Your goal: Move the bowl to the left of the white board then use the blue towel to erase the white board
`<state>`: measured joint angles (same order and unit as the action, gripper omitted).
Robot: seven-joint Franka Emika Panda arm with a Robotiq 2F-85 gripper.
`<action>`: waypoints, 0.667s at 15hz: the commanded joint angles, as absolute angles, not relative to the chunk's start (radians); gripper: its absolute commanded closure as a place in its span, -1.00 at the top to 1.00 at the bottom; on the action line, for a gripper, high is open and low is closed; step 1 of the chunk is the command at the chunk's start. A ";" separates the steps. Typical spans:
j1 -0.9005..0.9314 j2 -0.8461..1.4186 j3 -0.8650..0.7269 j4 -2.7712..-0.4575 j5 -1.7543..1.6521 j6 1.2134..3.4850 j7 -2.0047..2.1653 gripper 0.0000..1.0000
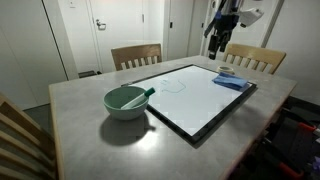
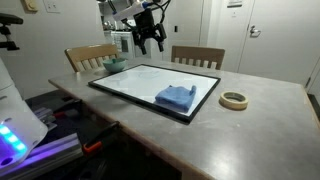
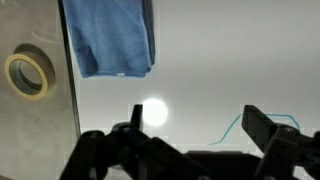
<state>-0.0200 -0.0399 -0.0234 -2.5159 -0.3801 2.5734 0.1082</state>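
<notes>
Bowl [image 1: 125, 101]: pale green, with a utensil [image 1: 143, 95] over its rim. It stands on the table [image 1: 90, 135] just beside the white board [image 1: 200, 100], off its surface.
White board: lies flat on the table, with a black frame and a faint drawn line [image 3: 240, 125] on it.
Blue towel [image 1: 230, 81]: lies flat on the white board, near the end far from the bowl.
Claw [image 1: 218, 42]: jaws spread and empty, hanging well above the white board at the towel's end.
Chairs [image 1: 136, 55]: two, at the table's edge beyond the white board.
Done: possibly the bowl step, since the bowl sits beside the white board. Whether that side counts as left, I cannot tell.
Left: taking up the towel and wiping. The line is unerased and the towel looks untouched.
Wrist view only: the drawn line up close and a lamp's glare on the white board. No bowl shows there.
Exterior views only: the bowl, the chairs and the claw's height.
Tape roll [image 2: 234, 100]: on the table beside the white board, past the towel. It shows in both exterior views and the wrist view.
</notes>
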 commanded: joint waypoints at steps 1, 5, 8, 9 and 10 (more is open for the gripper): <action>-0.053 0.015 -0.055 -2.511 -0.340 2.559 0.047 1.00; -0.071 0.068 -0.090 -2.511 -0.420 2.570 -0.017 1.00; -0.075 0.097 -0.116 -2.502 -0.483 2.564 -0.016 1.00; -0.078 0.105 -0.124 -2.503 -0.494 2.573 -0.013 1.00; -0.080 0.115 -0.133 -2.503 -0.513 2.580 -0.002 1.00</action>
<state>-0.0641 0.0818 -0.1181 -2.5173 -0.4658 2.5703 -0.0011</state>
